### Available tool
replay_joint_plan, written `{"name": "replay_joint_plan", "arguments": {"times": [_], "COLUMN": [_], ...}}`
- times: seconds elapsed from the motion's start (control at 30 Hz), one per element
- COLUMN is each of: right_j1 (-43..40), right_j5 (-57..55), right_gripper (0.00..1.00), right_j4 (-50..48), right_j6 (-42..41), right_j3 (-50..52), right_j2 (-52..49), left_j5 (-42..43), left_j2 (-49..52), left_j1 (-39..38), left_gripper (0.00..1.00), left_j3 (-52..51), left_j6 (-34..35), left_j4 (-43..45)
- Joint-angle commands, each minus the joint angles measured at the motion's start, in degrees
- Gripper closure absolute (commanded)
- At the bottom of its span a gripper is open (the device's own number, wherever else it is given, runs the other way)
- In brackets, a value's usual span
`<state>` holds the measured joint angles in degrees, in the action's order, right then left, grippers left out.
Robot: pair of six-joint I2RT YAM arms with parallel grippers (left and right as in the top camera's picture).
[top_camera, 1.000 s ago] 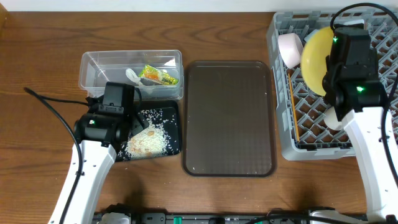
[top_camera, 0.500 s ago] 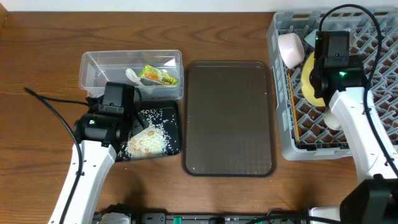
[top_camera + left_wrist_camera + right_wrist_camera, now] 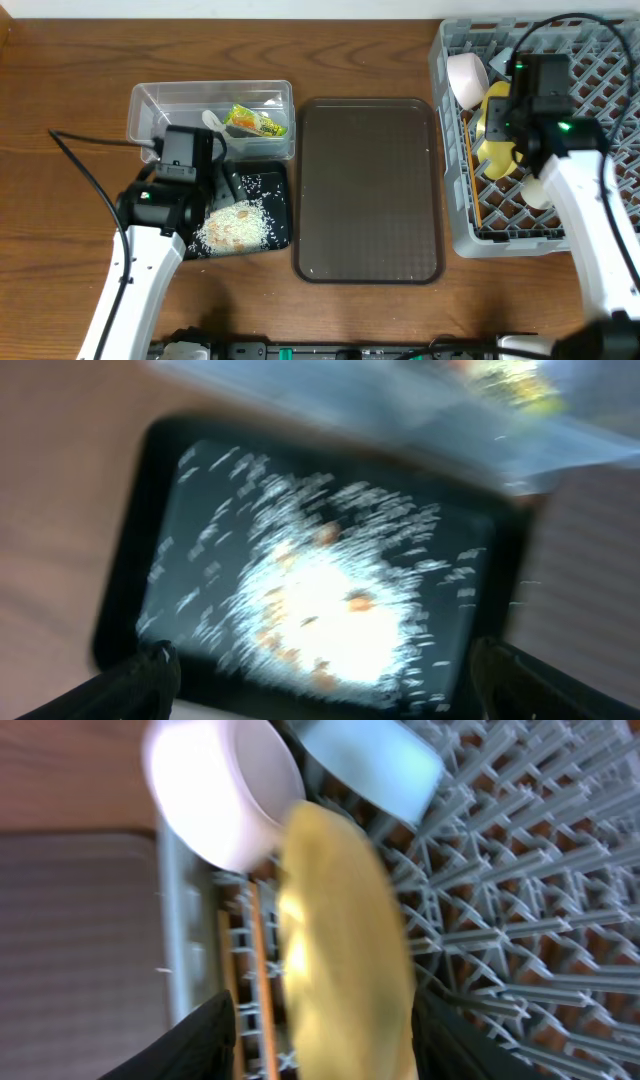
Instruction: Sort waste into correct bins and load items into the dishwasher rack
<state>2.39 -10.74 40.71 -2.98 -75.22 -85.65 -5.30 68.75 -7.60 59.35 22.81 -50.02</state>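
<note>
The yellow plate (image 3: 490, 155) stands on edge in the grey dishwasher rack (image 3: 600, 60), next to the white bowl (image 3: 466, 78) and the chopsticks (image 3: 470, 170). My right gripper (image 3: 320, 1040) is open astride the plate (image 3: 345, 920), with a gap on its left side. The light-blue bowl (image 3: 370, 765) lies behind it, and a small white cup (image 3: 538, 190) sits by my right arm. My left gripper (image 3: 320, 695) hangs wide open and empty over the black tray (image 3: 130, 560) of rice grains (image 3: 330, 600). The clear tub (image 3: 150, 110) holds the wrapper (image 3: 255, 122) and a white scrap (image 3: 213, 122).
A brown serving tray (image 3: 368, 190) lies between the bins and the rack. The left arm's cable (image 3: 90, 160) trails across the table on the left. The left wrist view is blurred.
My right gripper has brought the yellow plate down into the rack and opened its jaws off it. The left arm has shifted slightly over the black tray.
</note>
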Motion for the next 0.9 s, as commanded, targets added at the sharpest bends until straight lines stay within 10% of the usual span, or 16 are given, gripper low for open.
{"name": "replay_joint_plan", "arguments": {"times": [0.0,0.43,0.87], "right_j1": [-1.38,-1.36,-1.2], "right_j5": [10.25,14.82,15.8], "right_gripper": [0.43,0.59,0.39], "right_j4": [0.55,18.78,3.74], "right_j6": [-0.33,-4.31,-5.33], "right_j3": [-0.11,0.85,25.83], "right_j2": [3.93,4.15,28.68], "left_j5": [7.82,9.01,8.94], "left_j2": [-0.92,-1.01,-25.77], "left_j1": [0.28,0.28,0.02], "left_gripper": [0.05,0.08,0.14], "left_j3": [2.93,2.64,-6.12], "left_j6": [-8.98,-10.45,-12.66], "left_j4": [2.12,-9.42,-10.23]}}
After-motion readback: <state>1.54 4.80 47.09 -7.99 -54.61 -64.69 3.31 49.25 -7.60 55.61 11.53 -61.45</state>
